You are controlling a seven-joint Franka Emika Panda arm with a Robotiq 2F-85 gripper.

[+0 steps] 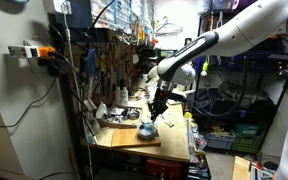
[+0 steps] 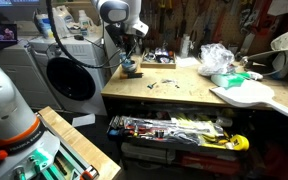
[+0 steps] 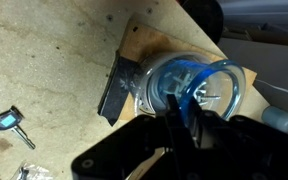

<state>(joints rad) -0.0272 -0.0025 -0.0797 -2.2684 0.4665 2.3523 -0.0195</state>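
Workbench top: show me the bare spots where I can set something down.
Bare wood runs along the front edge of the workbench, between the small parts and the white board. Crowded: the corner around the blue container, and the rear by the plastic bag.

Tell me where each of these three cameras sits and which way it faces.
Exterior view: off the workbench end, facing the tool wall; the white arm reaches in from the right.
Exterior view: beside the robot, facing the workbench front and open drawer; its near links loom at left.
Wrist view: straight down on the blue round object; the black pincer fills the bottom.
Shared: all show pincer and object.
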